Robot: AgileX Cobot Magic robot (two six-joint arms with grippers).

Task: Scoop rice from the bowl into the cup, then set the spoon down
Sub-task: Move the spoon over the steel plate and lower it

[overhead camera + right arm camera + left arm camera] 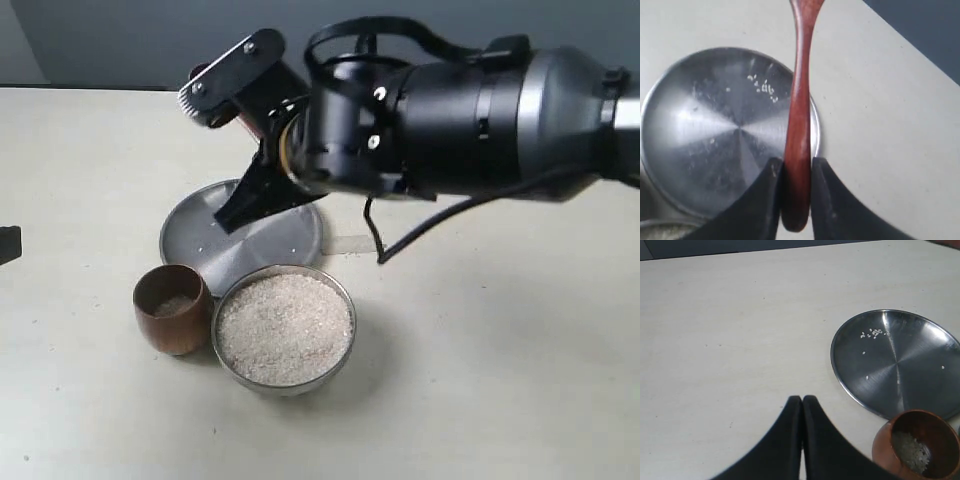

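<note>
My right gripper [794, 162] is shut on the handle end of the dark reddish wooden spoon [799, 95], which reaches out past the fingertips over the rim of the flat steel plate [715, 135]. In the exterior view that gripper [240, 205] hangs above the plate [195, 235], and the arm mostly hides the spoon. The steel bowl [346, 300] is full of rice [285, 328] and stands in front of the plate. Touching its left side is the wooden cup [172, 310] [920, 450], with a little rice in its bottom. My left gripper [802, 400] is shut and empty over bare table.
A few loose grains lie on the plate [895, 360]. The big black right arm [450, 110] spans the scene from the right, above the table. Bare pale tabletop [500, 350] surrounds the dishes.
</note>
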